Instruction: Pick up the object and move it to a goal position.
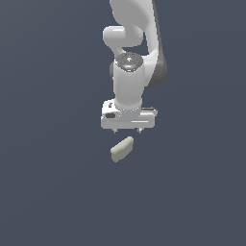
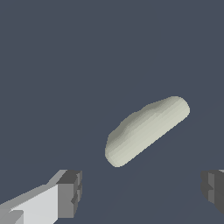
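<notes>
- The small pale beige-olive oblong block with rounded edges [image 1: 122, 149] lies on the plain dark grey-blue surface [image 1: 48, 182], set diagonally.
- The white gripper of the robot arm [image 1: 128, 130] points down; in the exterior view it appears just above the block, without touching it.
- In the wrist view the two dark grey fingertips [image 2: 70, 192] stand wide apart, so the gripper [image 2: 142, 190] is released and grasps nothing.
- In the same view the block [image 2: 146, 130] lies near the fingertips, not between them.
</notes>
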### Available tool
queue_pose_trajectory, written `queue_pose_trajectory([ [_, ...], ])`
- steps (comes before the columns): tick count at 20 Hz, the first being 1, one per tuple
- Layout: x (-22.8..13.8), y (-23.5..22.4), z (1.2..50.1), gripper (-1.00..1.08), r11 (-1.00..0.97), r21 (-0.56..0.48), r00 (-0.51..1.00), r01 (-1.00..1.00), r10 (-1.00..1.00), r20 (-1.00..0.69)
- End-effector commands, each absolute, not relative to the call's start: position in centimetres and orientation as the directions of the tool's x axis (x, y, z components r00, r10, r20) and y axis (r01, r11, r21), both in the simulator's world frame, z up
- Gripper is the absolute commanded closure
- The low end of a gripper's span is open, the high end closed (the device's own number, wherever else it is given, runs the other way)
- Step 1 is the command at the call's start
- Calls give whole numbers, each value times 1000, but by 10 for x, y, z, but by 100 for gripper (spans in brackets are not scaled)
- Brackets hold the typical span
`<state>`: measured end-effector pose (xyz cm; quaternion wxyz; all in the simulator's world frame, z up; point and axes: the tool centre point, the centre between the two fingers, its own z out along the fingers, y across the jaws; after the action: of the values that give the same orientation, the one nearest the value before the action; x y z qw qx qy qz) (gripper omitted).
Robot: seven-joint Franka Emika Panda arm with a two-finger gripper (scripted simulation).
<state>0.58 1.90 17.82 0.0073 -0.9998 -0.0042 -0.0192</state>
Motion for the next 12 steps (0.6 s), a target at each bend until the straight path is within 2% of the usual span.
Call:
queue_pose_trajectory([
  [1, 5, 19, 178, -92, -1000, -19, 999, -2, -3, 34],
  [12, 7, 18, 176, -92, -998, -20, 998, -58, -59, 31],
])
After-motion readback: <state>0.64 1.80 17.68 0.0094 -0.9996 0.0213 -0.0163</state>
